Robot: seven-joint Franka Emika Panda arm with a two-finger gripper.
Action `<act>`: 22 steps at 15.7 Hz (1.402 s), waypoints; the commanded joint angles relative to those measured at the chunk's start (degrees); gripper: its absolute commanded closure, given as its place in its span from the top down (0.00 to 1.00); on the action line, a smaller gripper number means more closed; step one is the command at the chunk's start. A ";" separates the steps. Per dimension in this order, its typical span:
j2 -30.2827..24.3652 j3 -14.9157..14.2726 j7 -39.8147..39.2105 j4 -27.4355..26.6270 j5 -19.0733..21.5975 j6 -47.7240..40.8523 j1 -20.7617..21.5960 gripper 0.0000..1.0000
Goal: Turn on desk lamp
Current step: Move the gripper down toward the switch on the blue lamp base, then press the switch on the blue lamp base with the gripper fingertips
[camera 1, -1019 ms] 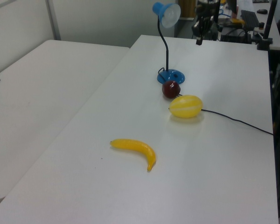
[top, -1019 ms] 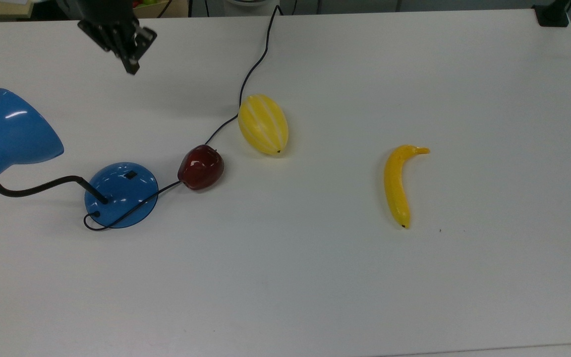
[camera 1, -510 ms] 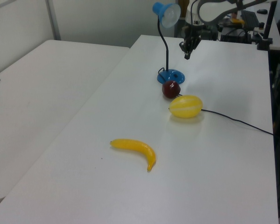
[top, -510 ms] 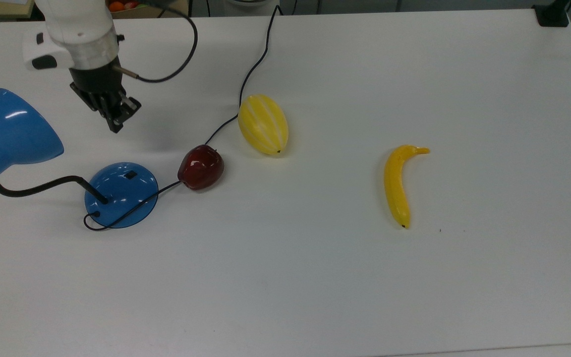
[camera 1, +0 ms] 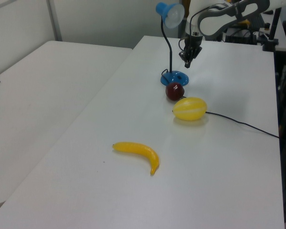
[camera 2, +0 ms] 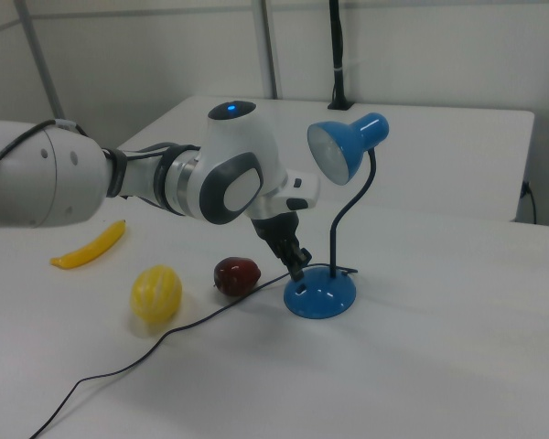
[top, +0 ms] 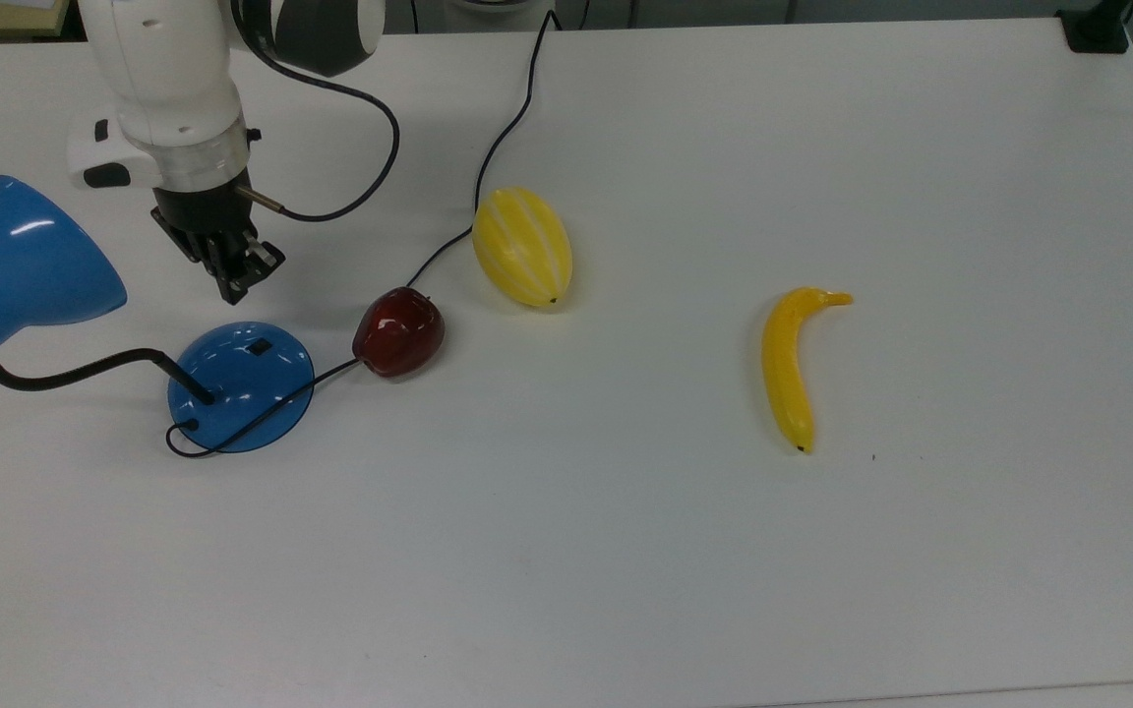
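Note:
The desk lamp is glossy blue, and its cone shade (top: pixel 30 251) sits at the top view's left on a thin black bendy neck. Its round domed base (top: pixel 240 385) carries a small black switch (top: pixel 258 346). My gripper (top: pixel 237 288) hangs tip-down just above the base's far rim, a short way from the switch, with its fingers shut and nothing between them. In the right view the gripper (camera 2: pixel 297 271) tilts toward the base (camera 2: pixel 320 294), just left of it. The left view places the gripper (camera 1: pixel 186 64) above the base (camera 1: pixel 174 77), right of the neck.
A dark red apple (top: pixel 397 331) lies on the lamp's black cord (top: pixel 488 157) right of the base. A striped yellow melon (top: pixel 522 246) sits beyond it and a banana (top: pixel 791 366) farther right. The white table (top: pixel 626 551) spreads wide toward the front and right.
The arm has come down from the table's back left edge toward the lamp base. The gripper tip now hangs just above the base's far rim. The lamp and fruit have not moved.

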 commanded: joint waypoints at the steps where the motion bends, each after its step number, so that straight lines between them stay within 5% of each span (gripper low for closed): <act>1: 1.86 -0.66 2.73 0.62 -1.44 3.34 1.12 0.00; 22: 6.35 -0.66 9.33 2.73 -5.40 8.00 2.61 0.00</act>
